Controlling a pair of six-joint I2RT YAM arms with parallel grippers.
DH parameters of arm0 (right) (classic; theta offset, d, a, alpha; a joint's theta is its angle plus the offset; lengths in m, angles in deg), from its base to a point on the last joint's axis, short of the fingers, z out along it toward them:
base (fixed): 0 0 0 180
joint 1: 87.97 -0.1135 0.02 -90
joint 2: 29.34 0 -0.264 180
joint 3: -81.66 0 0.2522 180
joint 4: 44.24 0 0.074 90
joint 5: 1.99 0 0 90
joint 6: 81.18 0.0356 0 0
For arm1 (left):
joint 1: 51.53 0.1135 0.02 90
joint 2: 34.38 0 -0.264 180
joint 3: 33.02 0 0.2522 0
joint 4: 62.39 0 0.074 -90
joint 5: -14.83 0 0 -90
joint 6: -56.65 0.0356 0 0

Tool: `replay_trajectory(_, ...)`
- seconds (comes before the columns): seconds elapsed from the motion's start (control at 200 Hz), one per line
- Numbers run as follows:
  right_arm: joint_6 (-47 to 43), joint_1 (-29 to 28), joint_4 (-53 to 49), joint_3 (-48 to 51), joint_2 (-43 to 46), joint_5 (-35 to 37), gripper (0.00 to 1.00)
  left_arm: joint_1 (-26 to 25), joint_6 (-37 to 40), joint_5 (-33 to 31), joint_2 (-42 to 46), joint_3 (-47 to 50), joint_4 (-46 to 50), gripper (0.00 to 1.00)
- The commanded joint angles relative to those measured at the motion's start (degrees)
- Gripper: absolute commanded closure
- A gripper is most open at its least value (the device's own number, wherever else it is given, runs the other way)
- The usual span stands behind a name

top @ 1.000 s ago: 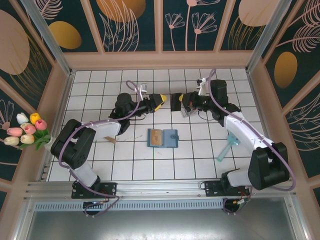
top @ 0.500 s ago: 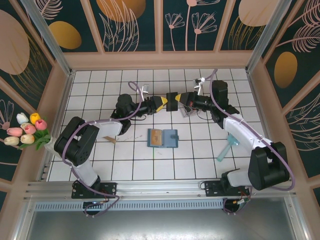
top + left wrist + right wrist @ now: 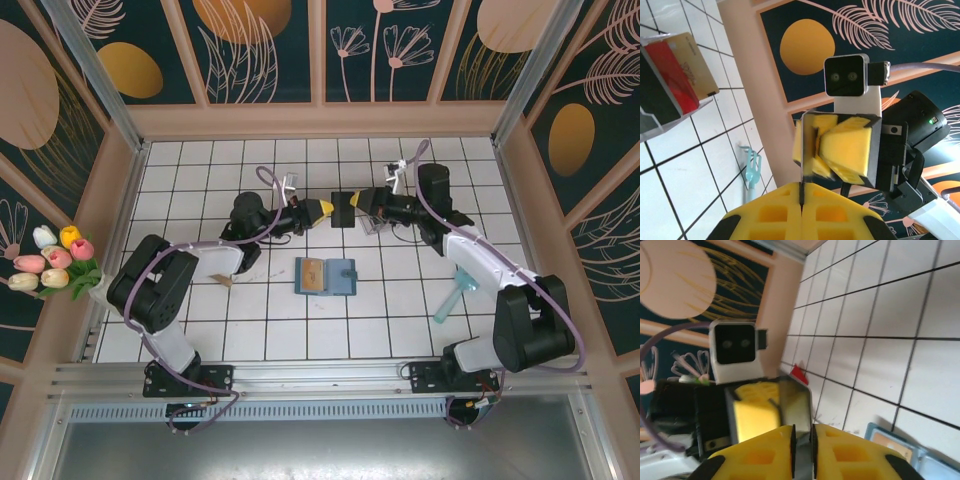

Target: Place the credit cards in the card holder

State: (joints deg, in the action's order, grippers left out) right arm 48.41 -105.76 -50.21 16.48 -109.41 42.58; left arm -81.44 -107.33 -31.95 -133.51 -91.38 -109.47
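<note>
Left gripper (image 3: 328, 209) is clamping the black card (image 3: 343, 209) mid-air, far centre — right gripper (image 3: 358, 205) is sitting narrow round its other edge (grip unclear). Card holder (image 3: 326, 275) is lying open nearer; red card (image 3: 672, 75) and tan card (image 3: 695, 65) are waiting in the rack (image 3: 655, 127) — insertion pending for all three.

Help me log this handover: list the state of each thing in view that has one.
Thin black plastic card: airborne, between both pincers.
Left pincer: shut on the black card's edge.
Right pincer: jaws narrowly apart around that card; grip unclear.
Flat teal folding card holder: open on the tiles, tan rectangle in its left half.
Small clear upright rack: holding a red card and a gold card.
</note>
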Motion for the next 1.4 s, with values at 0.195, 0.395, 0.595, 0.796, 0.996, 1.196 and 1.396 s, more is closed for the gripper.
replay_trajectory(0.195,-5.58,-3.71,-13.51,7.74,0.25,19.08,0.59,-0.58,15.76,-11.13,9.27,7.77,27.10,1.00)
replay_trajectory(0.395,-2.77,-10.55,-12.36,11.56,-3.12,25.54,0.61,-4.24,18.75,-18.35,11.04,11.40,32.08,1.00)
replay_trajectory(0.595,-0.51,-13.16,-11.25,13.41,-4.74,28.76,0.61,-6.71,18.84,-21.61,10.17,12.43,32.39,1.00)
replay_trajectory(0.796,-0.13,-13.16,-10.64,14.24,-5.12,28.66,0.63,-7.88,19.61,-23.43,8.81,12.78,32.19,1.00)
replay_trajectory(0.996,0.48,-13.24,-9.48,15.03,-6.36,27.80,0.65,-8.32,20.75,-24.58,8.78,12.78,33.19,1.00)
replay_trajectory(1.196,0.52,-13.24,-8.81,15.29,-7.03,27.42,0.66,-8.57,21.06,-25.19,8.85,13.47,33.41,1.00)
replay_trajectory(1.396,1.11,-13.25,-7.85,15.51,-8.06,26.72,0.67,-8.84,19.43,-23.07,6.75,14.15,30.61,1.00)
